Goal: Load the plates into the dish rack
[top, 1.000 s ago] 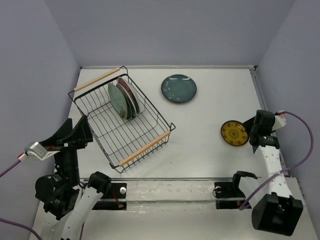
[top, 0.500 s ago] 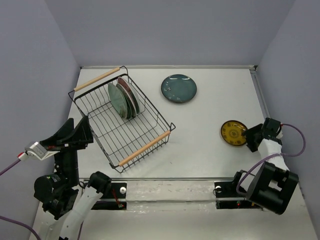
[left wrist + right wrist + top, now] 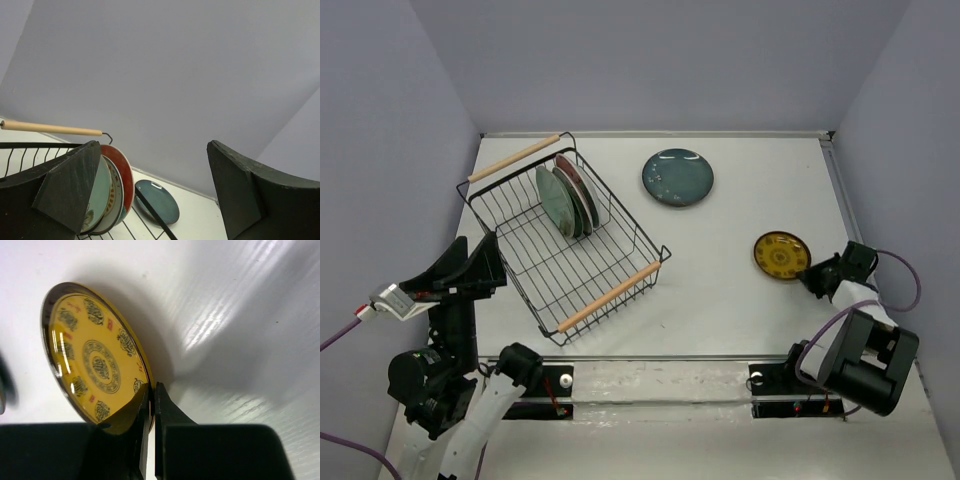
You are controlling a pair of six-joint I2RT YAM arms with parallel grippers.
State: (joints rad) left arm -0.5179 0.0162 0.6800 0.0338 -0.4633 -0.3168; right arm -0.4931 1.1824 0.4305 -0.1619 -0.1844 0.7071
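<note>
The small yellow plate (image 3: 781, 255) with dark ornaments lies at the right of the table, its near rim raised a little. My right gripper (image 3: 811, 276) is shut on that rim (image 3: 95, 360), one finger on top and one underneath (image 3: 152, 390). A dark teal plate (image 3: 677, 177) lies flat at the back centre and shows in the left wrist view (image 3: 156, 201) too. The black wire dish rack (image 3: 608, 297) holds several plates (image 3: 570, 198) on edge, a red one (image 3: 122, 175) and a pale mint one (image 3: 100, 192) among them. My left gripper (image 3: 470, 265) hangs open left of the rack (image 3: 152, 150), holding nothing.
The rack's two wooden handles (image 3: 514, 158) lie at its far and near ends. A raised rail (image 3: 660, 357) runs along the near table edge, and walls close the table at the back and on both sides.
My right arm has dropped low to the table and its jaws have shut on the yellow plate's near rim. The plate has shifted slightly up and left. The left arm stayed still.
</note>
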